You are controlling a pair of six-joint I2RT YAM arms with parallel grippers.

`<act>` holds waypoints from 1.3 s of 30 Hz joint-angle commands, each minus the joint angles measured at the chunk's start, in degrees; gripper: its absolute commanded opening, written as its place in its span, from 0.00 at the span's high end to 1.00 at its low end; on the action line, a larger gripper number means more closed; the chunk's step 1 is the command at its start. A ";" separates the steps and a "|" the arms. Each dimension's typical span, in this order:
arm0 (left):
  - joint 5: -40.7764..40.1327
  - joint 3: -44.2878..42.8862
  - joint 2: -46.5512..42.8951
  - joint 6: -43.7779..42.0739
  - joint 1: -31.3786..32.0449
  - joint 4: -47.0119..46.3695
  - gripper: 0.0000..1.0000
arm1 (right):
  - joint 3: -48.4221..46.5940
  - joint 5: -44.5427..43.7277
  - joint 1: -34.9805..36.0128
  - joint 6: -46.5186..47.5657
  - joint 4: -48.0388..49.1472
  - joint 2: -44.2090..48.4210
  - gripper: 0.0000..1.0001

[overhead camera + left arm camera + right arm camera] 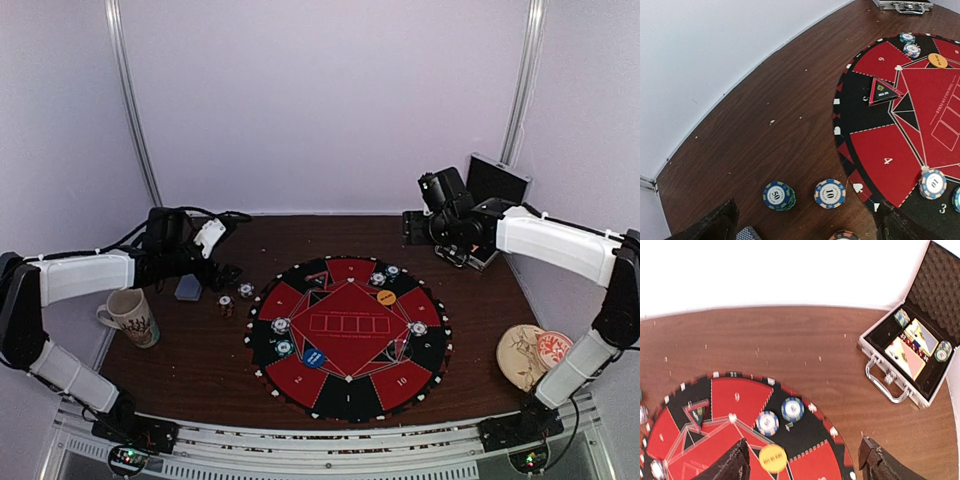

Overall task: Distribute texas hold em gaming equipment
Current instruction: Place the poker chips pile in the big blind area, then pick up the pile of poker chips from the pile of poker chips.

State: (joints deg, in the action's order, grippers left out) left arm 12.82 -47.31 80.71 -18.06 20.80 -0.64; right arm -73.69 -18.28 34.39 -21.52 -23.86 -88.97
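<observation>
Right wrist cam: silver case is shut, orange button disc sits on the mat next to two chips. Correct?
Not quite. The case is open, not shut: its lid is tilted back, with cards and loose chips inside, as the right wrist view shows. The rest holds: the orange button disc lies on the mat next to two striped chips.

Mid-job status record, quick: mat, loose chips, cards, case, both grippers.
mat: round, table centre; several chips, orange button, blue button on it
loose chips: 50 chip and 10 chip on bare wood left of mat
card deck: grey-blue, off mat, left side
case: open, far right corner, chips and cards inside
left gripper: open, empty, above loose chips
right gripper: open, empty, above mat's far edge
</observation>
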 commanded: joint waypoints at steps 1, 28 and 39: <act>-0.35 -3.95 2.97 2.30 -3.00 0.48 0.02 | 8.64 -4.34 4.40 -2.20 -1.07 6.31 0.24; -0.64 -17.82 25.53 1.81 -7.61 7.18 0.04 | 23.94 -5.89 11.21 -3.62 11.01 10.64 0.24; 0.59 -20.41 29.46 1.83 -8.88 8.44 0.10 | 23.99 -6.22 11.50 -3.36 11.28 10.42 0.24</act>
State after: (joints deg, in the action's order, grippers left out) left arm 12.67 -65.60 108.77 -15.90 13.10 8.05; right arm -49.98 -23.00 45.52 -24.43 -13.47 -78.35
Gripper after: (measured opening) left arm 0.906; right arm 0.761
